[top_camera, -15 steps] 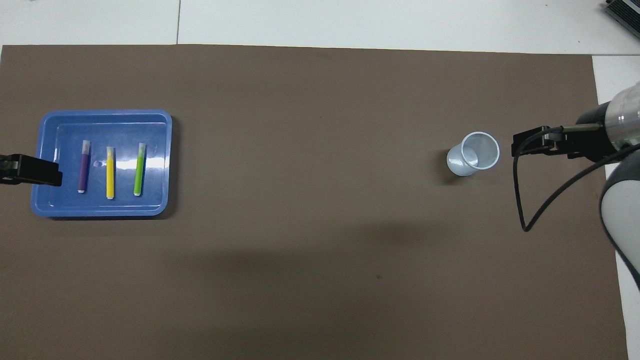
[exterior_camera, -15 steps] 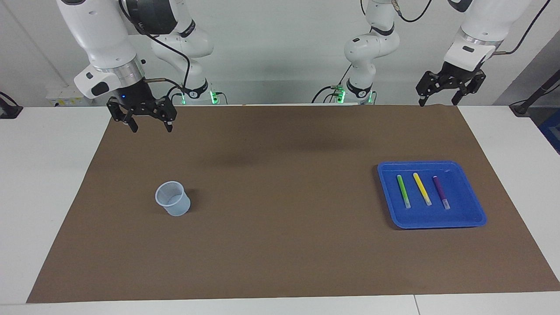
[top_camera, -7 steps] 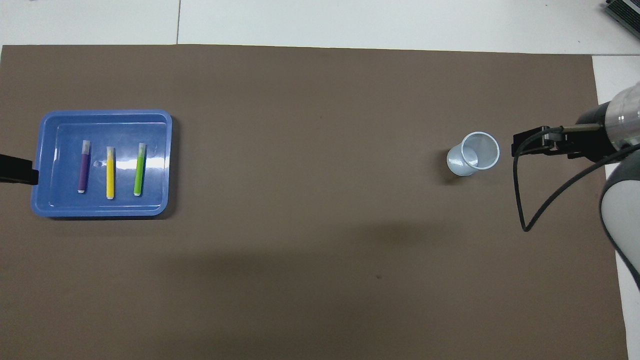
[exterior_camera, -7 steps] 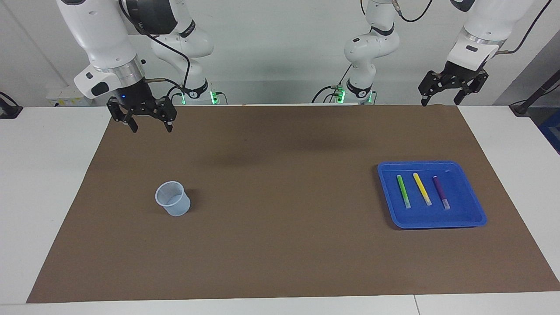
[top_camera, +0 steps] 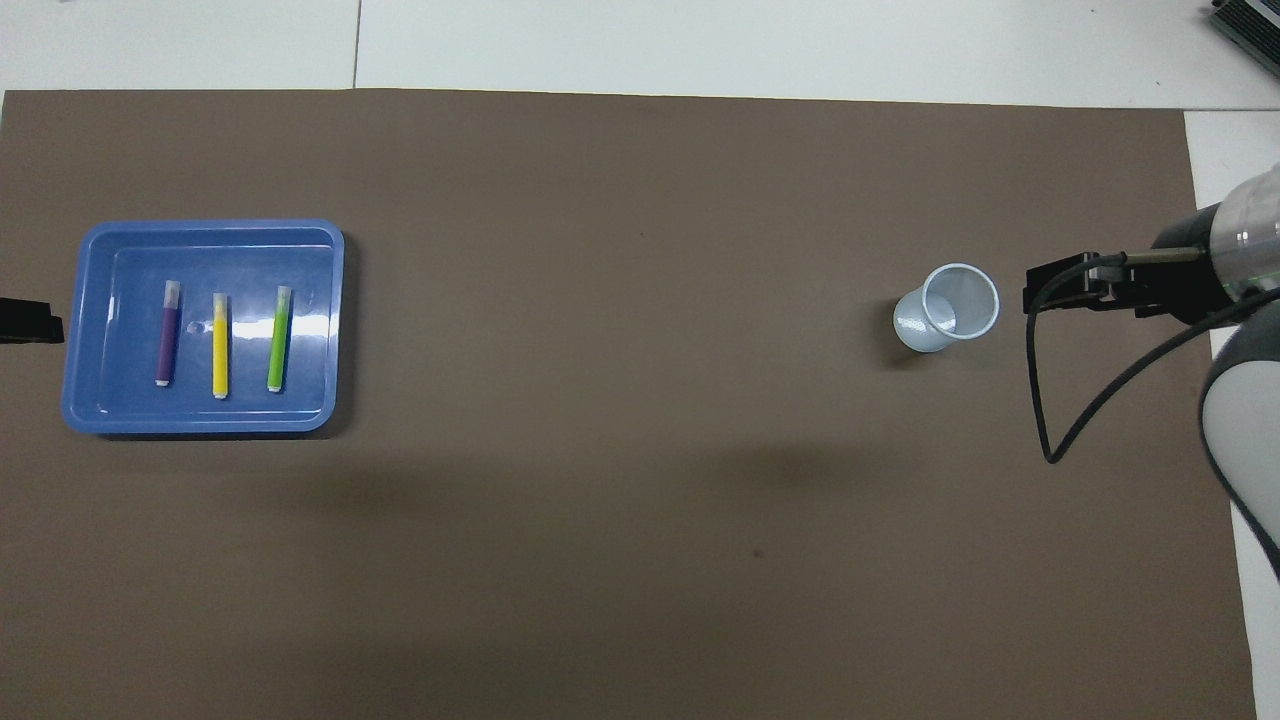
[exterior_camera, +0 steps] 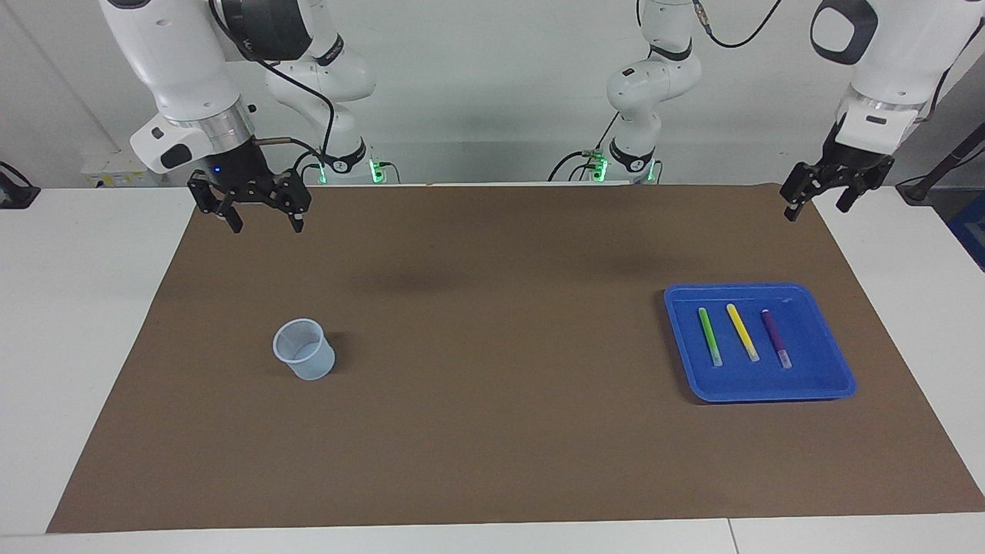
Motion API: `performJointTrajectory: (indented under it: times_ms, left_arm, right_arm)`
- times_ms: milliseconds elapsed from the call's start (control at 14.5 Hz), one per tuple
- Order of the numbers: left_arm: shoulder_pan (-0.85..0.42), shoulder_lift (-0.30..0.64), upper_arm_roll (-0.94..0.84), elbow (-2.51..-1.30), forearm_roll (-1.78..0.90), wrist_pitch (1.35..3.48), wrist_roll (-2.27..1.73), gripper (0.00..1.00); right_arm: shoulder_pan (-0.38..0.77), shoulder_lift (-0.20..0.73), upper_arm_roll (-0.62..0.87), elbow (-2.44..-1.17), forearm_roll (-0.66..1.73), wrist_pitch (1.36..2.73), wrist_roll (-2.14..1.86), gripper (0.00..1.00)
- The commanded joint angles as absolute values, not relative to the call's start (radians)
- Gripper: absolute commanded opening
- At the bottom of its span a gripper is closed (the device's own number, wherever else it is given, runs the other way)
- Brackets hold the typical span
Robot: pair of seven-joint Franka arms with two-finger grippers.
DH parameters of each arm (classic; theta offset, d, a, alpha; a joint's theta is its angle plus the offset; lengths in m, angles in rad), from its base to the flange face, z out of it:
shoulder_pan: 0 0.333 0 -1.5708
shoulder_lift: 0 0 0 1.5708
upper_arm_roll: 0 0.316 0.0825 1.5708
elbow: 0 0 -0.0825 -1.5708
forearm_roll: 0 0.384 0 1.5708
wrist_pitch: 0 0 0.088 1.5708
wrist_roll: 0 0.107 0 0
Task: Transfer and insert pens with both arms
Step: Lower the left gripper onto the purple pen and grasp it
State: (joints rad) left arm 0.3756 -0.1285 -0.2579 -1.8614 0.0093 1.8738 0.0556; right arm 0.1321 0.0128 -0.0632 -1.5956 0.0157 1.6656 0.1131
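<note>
Three pens lie side by side in a blue tray [exterior_camera: 835,387] toward the left arm's end of the table: green [exterior_camera: 709,336], yellow [exterior_camera: 742,332] and purple [exterior_camera: 776,338]. In the overhead view they show as purple [top_camera: 167,333], yellow [top_camera: 220,345] and green [top_camera: 279,338]. My left gripper [exterior_camera: 815,210] hangs open and empty beside the tray, at the left arm's end of the mat; only its tip [top_camera: 30,322] shows in the overhead view. My right gripper [exterior_camera: 264,225] hangs open and empty over the mat near the cup, and the right arm waits.
A pale translucent cup [exterior_camera: 304,350] stands upright on the brown mat [exterior_camera: 492,431] toward the right arm's end; in the overhead view the cup [top_camera: 950,307] lies beside the right gripper [top_camera: 1040,285]. White table surface surrounds the mat.
My left gripper has swung outward toward the left arm's end of the table and come a little lower. The right arm, pens, tray and cup have not moved.
</note>
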Motion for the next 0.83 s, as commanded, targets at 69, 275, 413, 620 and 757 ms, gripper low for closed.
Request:
performJointTrajectory:
  times_ms: [69,275,413,620,757]
  left_arm:
    - [0.419,0.039,-0.256,-1.878,0.008,2.014,0.116,1.0]
    - [0.425,0.179,-0.256,-1.817,0.043,2.126,0.137,0.98]
    - [0.426,0.294,-0.256,-1.744,0.078,2.138,0.141,0.93]
    - [0.425,0.408,-0.256,-1.71,0.114,2.203,0.164,0.82]
    - [0.422,0.405,-0.258,-1.764,0.114,2.213,0.163,0.7]
  right_arm:
    - [0.126,-0.009,-0.066,-1.62,0.032,1.666,0.101,1.0]
    - [0.124,-0.009,-0.066,-1.618,0.032,1.666,0.101,1.0]
    - [0.126,-0.008,-0.066,-1.618,0.032,1.666,0.101,1.0]
    - [0.126,-0.009,-0.066,-1.62,0.032,1.666,0.101,1.0]
    - [0.126,-0.009,-0.066,-1.618,0.032,1.666,0.101,1.0]
